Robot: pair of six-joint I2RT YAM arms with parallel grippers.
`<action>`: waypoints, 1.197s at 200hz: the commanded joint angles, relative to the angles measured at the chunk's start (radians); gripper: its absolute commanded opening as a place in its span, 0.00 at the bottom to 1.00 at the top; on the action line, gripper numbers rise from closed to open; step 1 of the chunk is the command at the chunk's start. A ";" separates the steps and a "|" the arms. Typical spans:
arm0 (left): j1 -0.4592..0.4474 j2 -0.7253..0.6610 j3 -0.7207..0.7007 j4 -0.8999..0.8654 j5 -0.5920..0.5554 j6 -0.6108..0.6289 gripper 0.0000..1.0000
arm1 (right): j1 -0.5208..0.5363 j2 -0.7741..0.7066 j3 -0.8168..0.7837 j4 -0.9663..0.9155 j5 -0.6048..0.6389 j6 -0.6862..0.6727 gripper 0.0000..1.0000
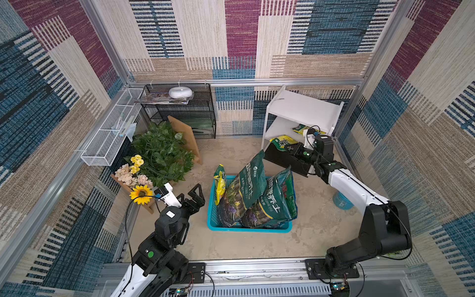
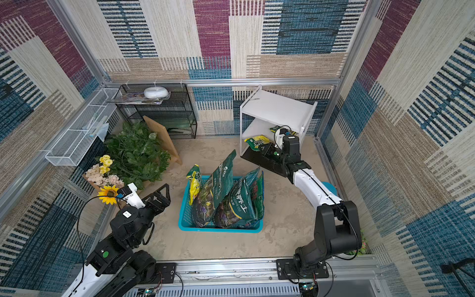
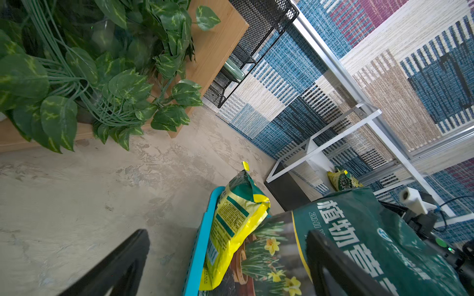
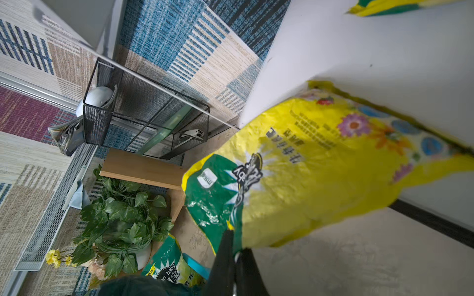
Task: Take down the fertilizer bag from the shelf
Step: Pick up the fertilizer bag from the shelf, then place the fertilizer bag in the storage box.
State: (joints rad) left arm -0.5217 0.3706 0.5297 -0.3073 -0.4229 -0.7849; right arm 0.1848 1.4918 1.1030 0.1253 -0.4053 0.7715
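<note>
At shelf (image 1: 303, 108), right tool (image 4: 236, 243) pinching fertilizer bag (image 4: 320, 166)

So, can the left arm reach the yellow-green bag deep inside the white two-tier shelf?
Probably not: that bag lies far off, behind the right gripper and the full blue plastic basket.

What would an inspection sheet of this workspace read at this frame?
Surface: beige mottled tabletop, no spills seen.
Job's things: fertilizer bag at the front edge of the white shelf, lower board; second bag further back.
Clutter: teal basket holding soil bags; artificial plants; black mesh rack; white wire basket.
Grippers: right gripper, jaws shut on the fertilizer bag; left gripper, jaws open, empty, beside the teal basket.
Cables: black wrist-camera cable loops on each arm.
Surroundings: patterned woven walls, aluminium frame.
</note>
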 commanded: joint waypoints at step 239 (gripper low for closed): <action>0.000 -0.067 0.018 -0.043 -0.085 -0.004 0.99 | 0.920 -0.137 0.351 -0.046 0.689 -0.271 0.00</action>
State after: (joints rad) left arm -0.5217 0.3058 0.5430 -0.3397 -0.4789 -0.7830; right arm 1.0130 1.3811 1.5387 -0.0959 0.0856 0.5079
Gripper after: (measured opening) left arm 0.990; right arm 0.069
